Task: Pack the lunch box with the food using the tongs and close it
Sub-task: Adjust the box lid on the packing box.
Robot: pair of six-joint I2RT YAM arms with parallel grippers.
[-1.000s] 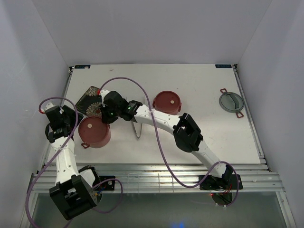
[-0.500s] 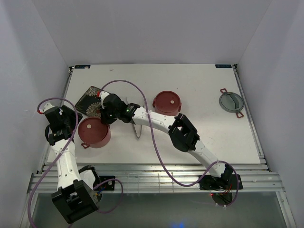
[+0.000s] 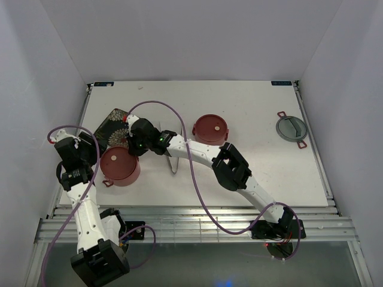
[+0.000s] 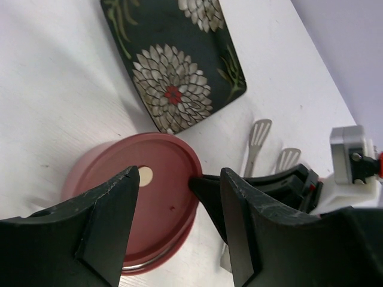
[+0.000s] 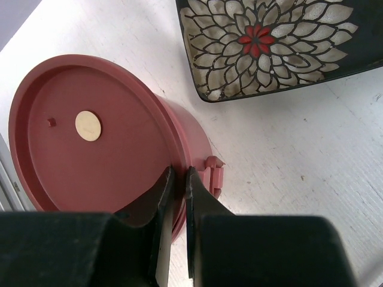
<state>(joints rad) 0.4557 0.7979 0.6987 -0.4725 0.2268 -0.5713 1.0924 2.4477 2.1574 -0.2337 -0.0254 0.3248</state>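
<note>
One dusty-red lunch box tier (image 3: 119, 167) stands at the left with its flat lid (image 5: 90, 137) on it. My right gripper (image 5: 179, 173) (image 3: 130, 149) is shut on that lid's rim, beside the small side handle (image 5: 214, 173). My left gripper (image 4: 178, 179) (image 3: 93, 156) hangs open just left of and above this tier, touching nothing. A second lidded tier (image 3: 210, 128) stands mid-table. The silver tongs (image 3: 173, 162) (image 4: 257, 140) lie on the table under my right arm. No food shows in any view.
A dark square floral plate (image 3: 112, 124) (image 5: 275, 42) lies behind the left tier, with nothing on the parts that show. A grey round lid with red side handles (image 3: 291, 128) lies at the far right. The left wall is close to my left arm.
My left arm has risen slightly. My right gripper has stayed shut on the lid's rim, and the tier has not visibly moved.
</note>
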